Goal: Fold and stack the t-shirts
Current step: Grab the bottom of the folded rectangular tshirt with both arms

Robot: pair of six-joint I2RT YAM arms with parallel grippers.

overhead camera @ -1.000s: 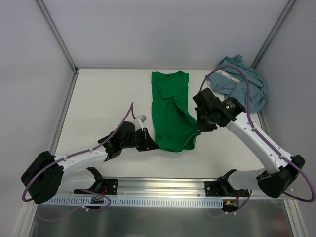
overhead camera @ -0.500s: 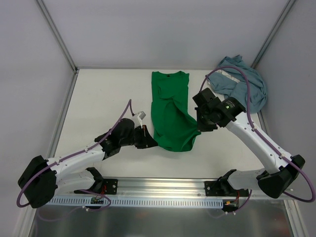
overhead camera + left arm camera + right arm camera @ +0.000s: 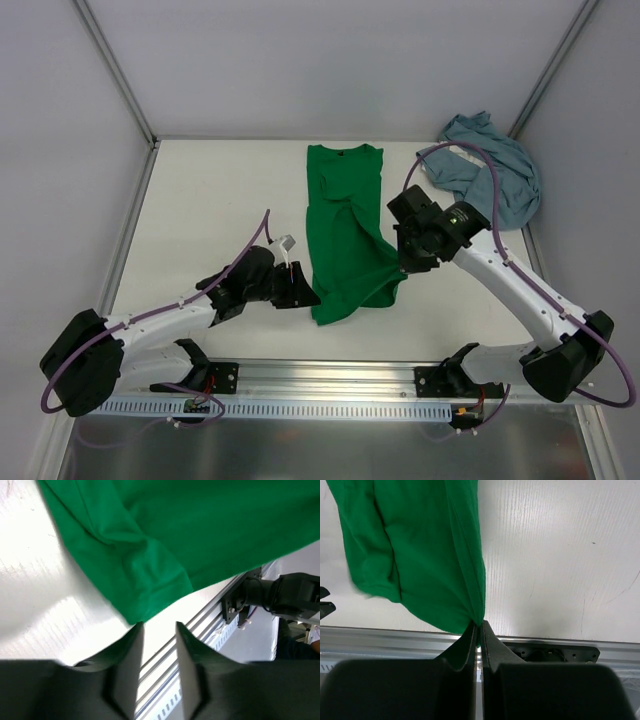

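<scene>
My left arm stretches low near the counter's (image 3: 220,200) near edge; the left claw (image 3: 159,626) is released, fingers parted just short of the green t-shirt's (image 3: 345,215) near-left corner. The shirt lies lengthwise down the counter's middle. My right arm reaches in, bent, with the right claw (image 3: 480,624) clenched on the shirt's near-right hem. The blue-grey t-shirt (image 3: 495,175) lies crumpled in the far right corner.

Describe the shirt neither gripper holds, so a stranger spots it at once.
On the white table, look to the far right corner. A dusty blue-grey cloth t-shirt lies heaped there, unlike the bright green cloth t-shirt laid long down the middle.
</scene>
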